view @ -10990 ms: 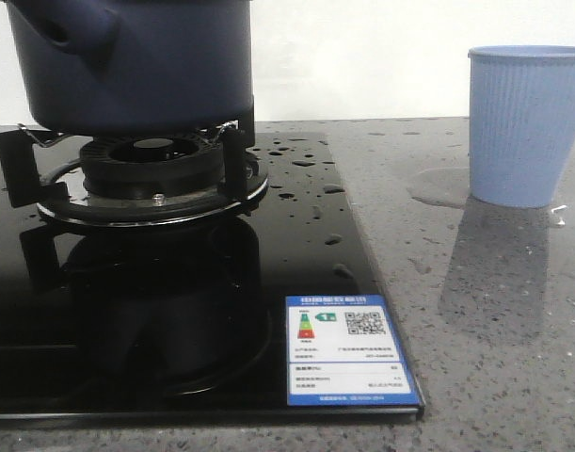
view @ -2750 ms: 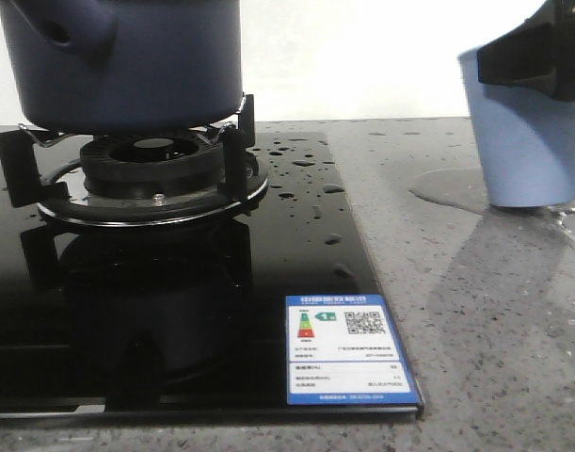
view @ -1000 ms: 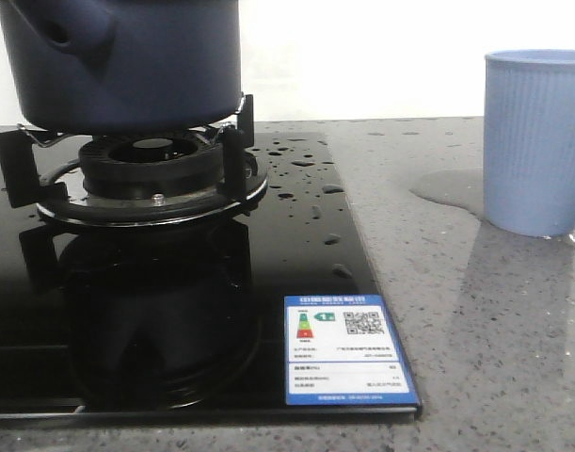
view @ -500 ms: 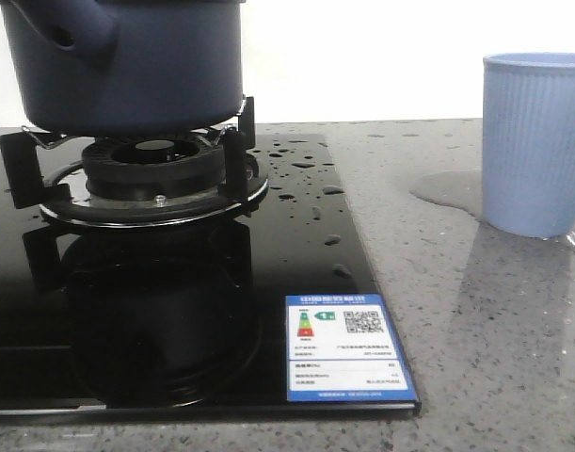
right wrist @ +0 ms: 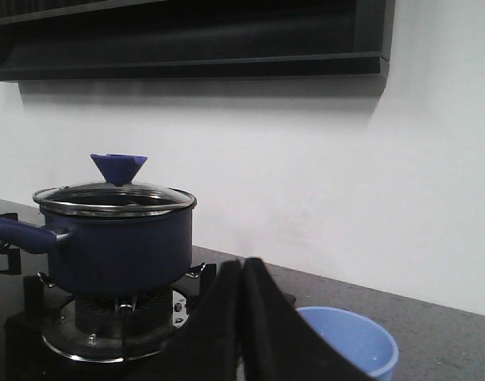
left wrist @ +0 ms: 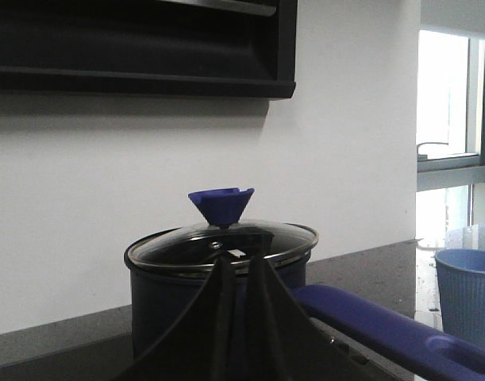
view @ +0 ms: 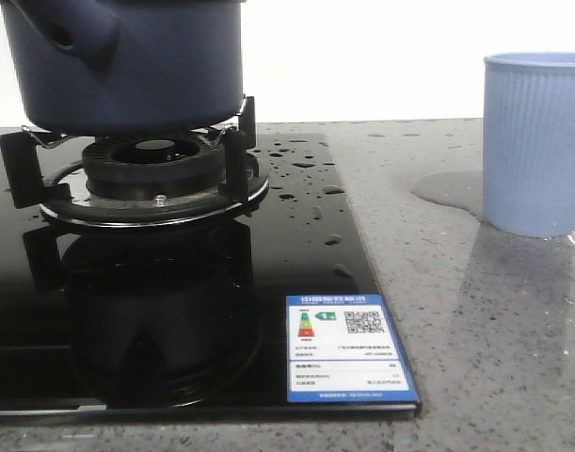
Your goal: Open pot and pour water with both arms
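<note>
Pot [view: 127,61] sits on the burner grate [view: 141,174] of the black glass hob [view: 174,311], toward the hob's far edge, upright. Front view cuts off its top; only the navy wall and the stubby hollow handle [view: 71,33] show. Left wrist view shows the glass lid [left wrist: 222,242] on the pot with its blue cone knob [left wrist: 221,205], and a long blue handle [left wrist: 385,329] running out sideways toward the light blue ribbed cup [left wrist: 467,298]. Right wrist view shows the pot [right wrist: 119,242] from the other side, the long handle [right wrist: 24,234] pointing away from the cup [right wrist: 349,341], long axis level. Water [view: 306,184] lies as droplets on the hob's right part and as a flat puddle [view: 447,188] on the grey counter [view: 485,358], touching the cup's [view: 536,141] base. Left gripper [left wrist: 240,317] and right gripper [right wrist: 242,317]: fingers pressed together, holding nothing; neither appears in the front view
</note>
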Available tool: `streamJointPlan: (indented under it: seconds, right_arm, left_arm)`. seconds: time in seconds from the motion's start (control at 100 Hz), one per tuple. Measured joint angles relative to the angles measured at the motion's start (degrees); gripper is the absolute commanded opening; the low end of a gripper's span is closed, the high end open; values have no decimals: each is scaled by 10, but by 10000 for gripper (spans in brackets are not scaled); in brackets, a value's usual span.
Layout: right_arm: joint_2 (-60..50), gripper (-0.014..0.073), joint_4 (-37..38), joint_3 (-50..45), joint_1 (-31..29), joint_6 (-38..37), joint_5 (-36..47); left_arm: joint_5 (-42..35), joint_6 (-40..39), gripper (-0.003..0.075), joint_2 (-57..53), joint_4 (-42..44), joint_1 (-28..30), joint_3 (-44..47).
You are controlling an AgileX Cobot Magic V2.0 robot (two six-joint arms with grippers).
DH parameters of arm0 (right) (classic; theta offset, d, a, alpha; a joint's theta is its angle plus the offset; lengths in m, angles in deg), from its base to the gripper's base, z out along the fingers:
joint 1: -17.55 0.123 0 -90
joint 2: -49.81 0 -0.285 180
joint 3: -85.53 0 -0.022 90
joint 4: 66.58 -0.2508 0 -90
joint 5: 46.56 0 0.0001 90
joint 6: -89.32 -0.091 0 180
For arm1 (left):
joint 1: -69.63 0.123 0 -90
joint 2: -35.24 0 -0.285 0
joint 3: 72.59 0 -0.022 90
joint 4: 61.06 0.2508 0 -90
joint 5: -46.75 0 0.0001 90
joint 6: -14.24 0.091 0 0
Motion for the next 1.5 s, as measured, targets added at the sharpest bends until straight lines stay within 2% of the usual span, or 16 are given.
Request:
streamJointPlan:
  seconds: [0.1, 0.71, 0.84, 0.91, 0.96, 1.08, 1.13, 1.19, 1.35, 1.41, 1.5]
  right_arm:
    - [0, -75, 0, 0, 0, 0, 1]
    - [0, -75, 0, 0, 0, -1, 2]
    - [0, -75, 0, 0, 0, -1, 2]
    - [0, -75, 0, 0, 0, -1, 2]
    - [0, -75, 0, 0, 0, -1, 2]
    - [0, -75, 0, 0, 0, -1, 2]
    - [0, -75, 0, 0, 0, -1, 2]
    - [0, -75, 0, 0, 0, -1, 2]
    - [0, -75, 0, 0, 0, -1, 2]
    - [0, -75, 0, 0, 0, -1, 2]
    - [0, -75, 0, 0, 0, -1, 2]
  left_arm:
    - [0, 0, -20, -30, -2, 0, 9]
    - [-1, -1, -20, -30, -4, 0, 14]
    - [-2, -11, -20, -30, 63, 0, 14]
    - [-2, -86, -20, -30, 164, 0, 14]
    - [-2, -189, -20, -30, 271, 0, 14]
    - [13, -513, -20, -30, 570, 0, 20]
    - [16, -610, -20, -30, 672, 0, 29]
    - [15, -689, -20, -30, 771, 0, 40]
    - [-53, -810, -20, -30, 897, 2, 100]
    - [-90, -849, -20, -30, 915, 9, 130]
    - [-101, -893, -20, -30, 925, 30, 139]
